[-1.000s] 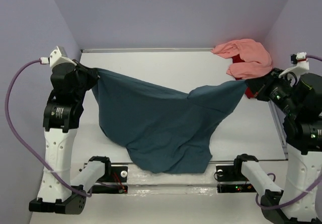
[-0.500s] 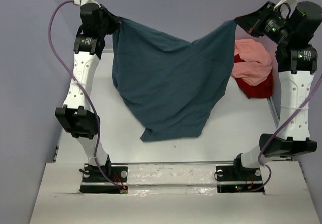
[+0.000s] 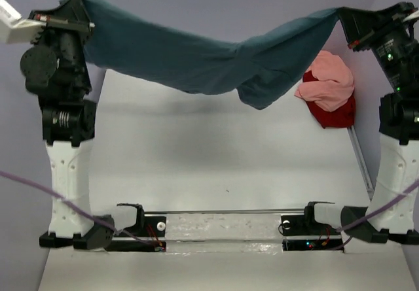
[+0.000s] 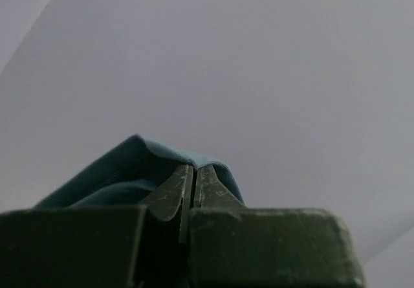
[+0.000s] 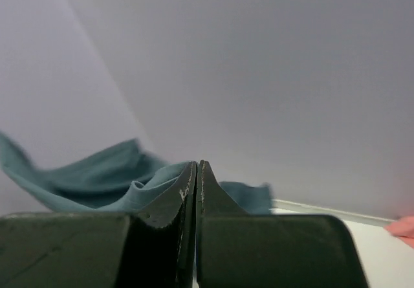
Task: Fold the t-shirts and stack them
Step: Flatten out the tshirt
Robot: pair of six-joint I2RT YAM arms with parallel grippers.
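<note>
The teal-blue t-shirt [image 3: 196, 59] hangs stretched in the air between both arms, high above the table. My left gripper [image 3: 88, 13] is shut on its left end, and the cloth [image 4: 136, 168] wraps over the closed tips [image 4: 194, 167]. My right gripper [image 3: 342, 17] is shut on the right end, with teal fabric [image 5: 110, 178] bunched behind its tips [image 5: 198, 164]. A fold of the shirt sags at centre right [image 3: 265, 88]. The salmon pink t-shirt [image 3: 327, 82] lies crumpled on the red t-shirt [image 3: 337, 116] at the table's right edge.
A white table [image 3: 196, 167] is boxed in by lilac walls [image 3: 216, 10]. The arm bases [image 3: 141, 222] sit on a rail at the near edge. A purple cable [image 3: 39, 189] loops by the left arm.
Both arms have swung up and outward with the teal shirt, lifting it off the table and pulling it from a hanging sheet into a taut band high across the view.
</note>
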